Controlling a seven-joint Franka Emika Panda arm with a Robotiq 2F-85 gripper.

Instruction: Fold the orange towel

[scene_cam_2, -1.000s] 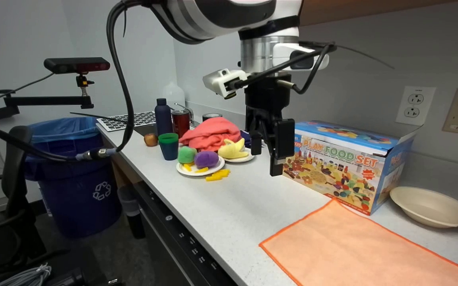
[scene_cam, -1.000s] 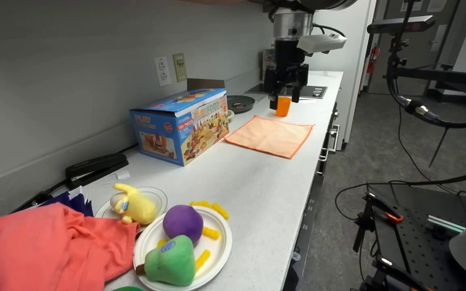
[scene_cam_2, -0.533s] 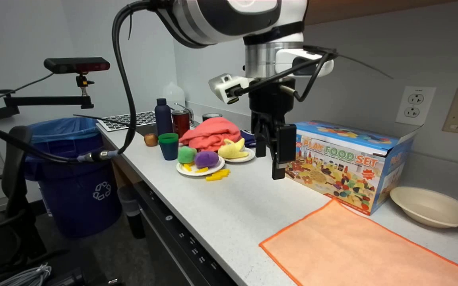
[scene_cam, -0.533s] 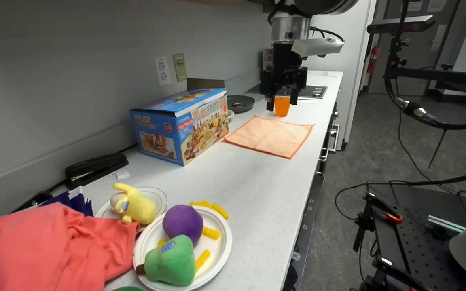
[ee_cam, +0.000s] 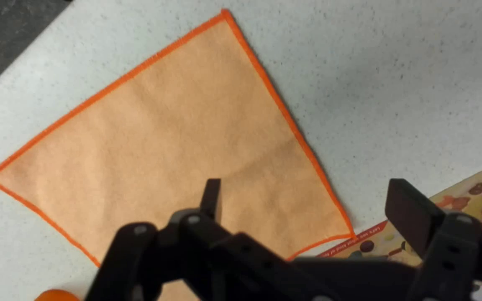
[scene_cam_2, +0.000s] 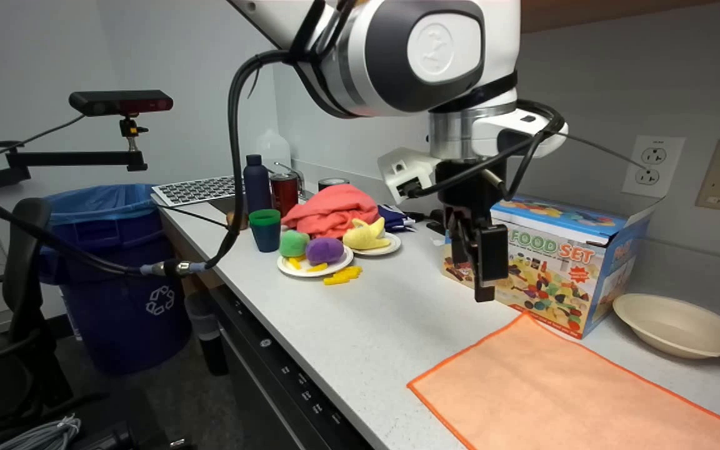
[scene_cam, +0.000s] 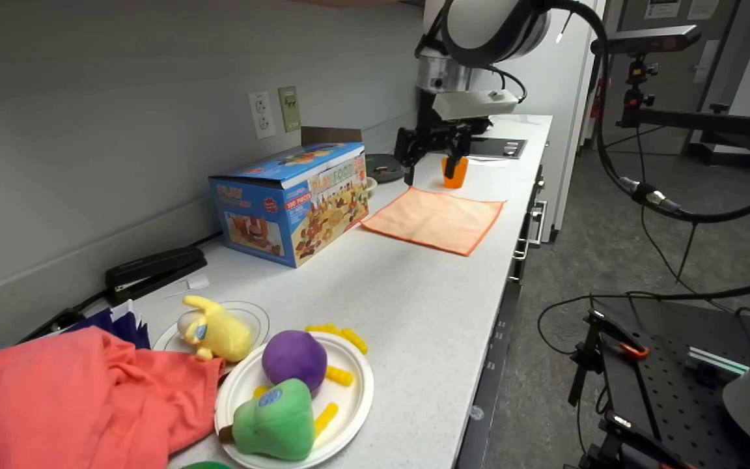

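Well, the square, light-orange cloth towel (ee_cam: 161,125), hemmed in brighter orange, lies spread out and faintly creased on the white speckled countertop (scene_cam: 427,306). Above it hangs the black two-fingered gripper (ee_cam: 306,194), its fingers well apart; in the wrist view one shows against the towel, the other beside it. A towel corner reaches the foot of a blue cardboard box (scene_cam_2: 560,250); whether they touch I cannot tell. Its long side reads "FOOD SET" in an exterior view; in the wrist view a red strip says "Let's see what kind of". Near the towel stands an orange cup (scene_cam: 456,173). By the box's end sits a beige bowl (scene_cam_2: 679,322). Farther along, a round white plate (scene_cam: 357,404) holds a purple plush toy (scene_cam: 293,358) and a green plush toy (scene_cam: 277,426), its blue label too small to read. A dark-blue bin (scene_cam_2: 110,319) bears a white recycling symbol.
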